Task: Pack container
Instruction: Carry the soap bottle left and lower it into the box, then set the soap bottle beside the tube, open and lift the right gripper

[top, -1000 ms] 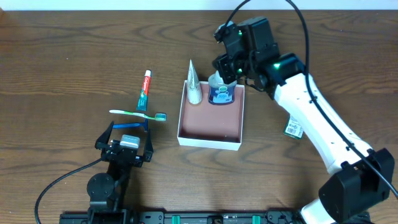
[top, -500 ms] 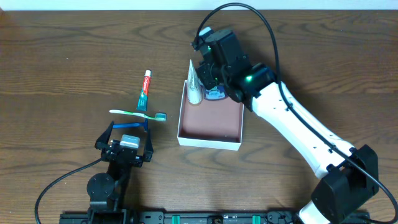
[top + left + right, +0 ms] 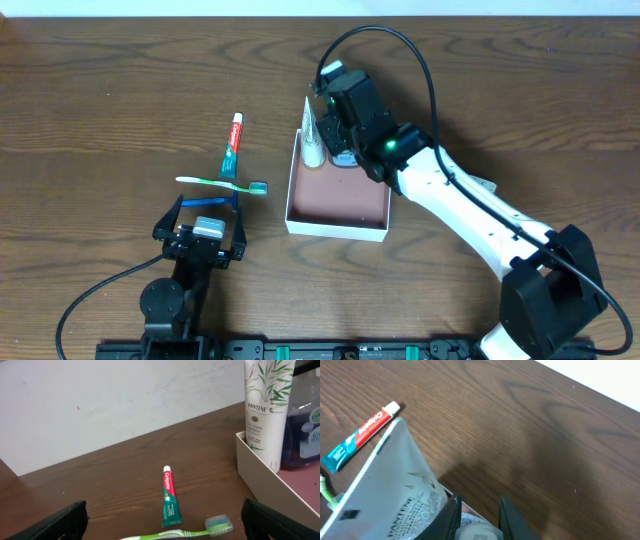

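The container [image 3: 336,231] sits just right of centre in the overhead view, a shallow white-walled box with a reddish-brown floor that is bare across its lower half. Along its upper edge stand a pale Pantene tube [image 3: 312,140] in the upper left corner and, just to the right of it, a blue bottle [image 3: 347,158]. The right gripper [image 3: 479,506] comes down over that bottle from above, clenched on the blue bottle's pale cap [image 3: 480,532], one finger pressed to each side of it. On the bench [image 3: 120,90], left of the container and apart from it, a red, white and green toothpaste tube [image 3: 232,146] lies nearly upright in the frame. A green-handled toothbrush [image 3: 222,183] lies crosswise just below the toothpaste tube. The left gripper [image 3: 207,210] is at lower left, just below the toothbrush, released, its fingers spread wide with nothing between them.
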{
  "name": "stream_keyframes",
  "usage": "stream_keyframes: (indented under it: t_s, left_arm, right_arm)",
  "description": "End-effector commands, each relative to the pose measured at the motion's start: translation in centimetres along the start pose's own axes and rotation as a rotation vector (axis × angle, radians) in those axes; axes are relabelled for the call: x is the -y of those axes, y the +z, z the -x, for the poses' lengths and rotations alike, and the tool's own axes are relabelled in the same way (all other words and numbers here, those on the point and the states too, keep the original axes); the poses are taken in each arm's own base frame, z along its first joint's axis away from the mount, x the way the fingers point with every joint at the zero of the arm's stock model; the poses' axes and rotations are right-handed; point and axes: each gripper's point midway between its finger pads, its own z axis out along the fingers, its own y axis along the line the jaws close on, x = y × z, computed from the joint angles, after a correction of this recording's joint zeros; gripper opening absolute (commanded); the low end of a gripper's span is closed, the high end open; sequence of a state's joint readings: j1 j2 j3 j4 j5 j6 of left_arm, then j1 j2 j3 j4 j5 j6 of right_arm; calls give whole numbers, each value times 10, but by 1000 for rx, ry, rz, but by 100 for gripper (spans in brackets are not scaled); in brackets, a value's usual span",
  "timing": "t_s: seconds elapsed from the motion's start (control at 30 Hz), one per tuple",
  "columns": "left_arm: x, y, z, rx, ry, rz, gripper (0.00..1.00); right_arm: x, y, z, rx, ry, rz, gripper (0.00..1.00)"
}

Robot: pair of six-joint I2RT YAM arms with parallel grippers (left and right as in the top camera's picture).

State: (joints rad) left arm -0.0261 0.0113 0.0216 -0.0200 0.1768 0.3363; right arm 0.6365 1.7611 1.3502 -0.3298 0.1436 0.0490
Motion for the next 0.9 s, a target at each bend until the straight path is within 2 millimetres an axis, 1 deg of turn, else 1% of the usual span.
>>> stream_keyframes:
  t_s: [0.0, 0.33, 0.87]
  left_arm:
    - [5, 1, -15, -45, -16, -22, 98]
    - [5, 1, -15, -45, -16, -22, 98]
    - [5, 1, -15, -45, -16, -22, 98]
  right_arm:
    - [1, -5, 13, 50, 21, -18, 2]
    - [1, -1, 13, 73, 26, -17, 2]
    - [1, -1, 14, 78, 26, -17, 2]
